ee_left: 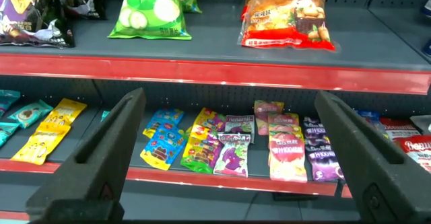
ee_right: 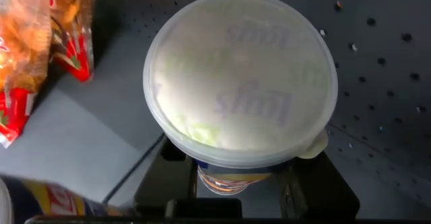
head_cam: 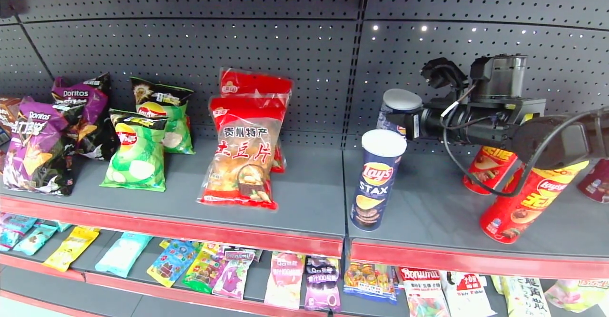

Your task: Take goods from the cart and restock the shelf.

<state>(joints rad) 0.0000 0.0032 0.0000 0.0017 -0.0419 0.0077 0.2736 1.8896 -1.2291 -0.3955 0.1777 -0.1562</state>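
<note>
Black right gripper [head_cam: 399, 122]: sits deep in the shelf bay, fingers pinching a dark-blue cardboard crisp tube with a white plastic lid [ee_right: 239, 83] high on its body, under the lid.
Held tube: upright at the back of the bay, near the dark perforated metal back panel [head_cam: 476, 45] and directly behind a second dark-blue crisp tube with a white lid [head_cam: 376, 183] at the front. Whether its base touches the board cannot be told.
Step in hand, as I judge it: setting the tube down in the rear row.
Doing it well: lower it straight until the base lies flat on the grey metal shelf board with a red front lip [head_cam: 428, 222]. Part the fingers only slightly, then draw back along the arm's own line with no sideways sweep.
Watch for: the front tube, just beside the wrist, and the two red crisp tubes [head_cam: 523, 207] leaning under the forearm. They look tall and light, so a nudge would likely topple them.
Left gripper [ee_left: 229, 163]: fingers spread wide and holding nothing, before the lower shelf of small coloured sweet packets [ee_left: 229, 150].
</note>
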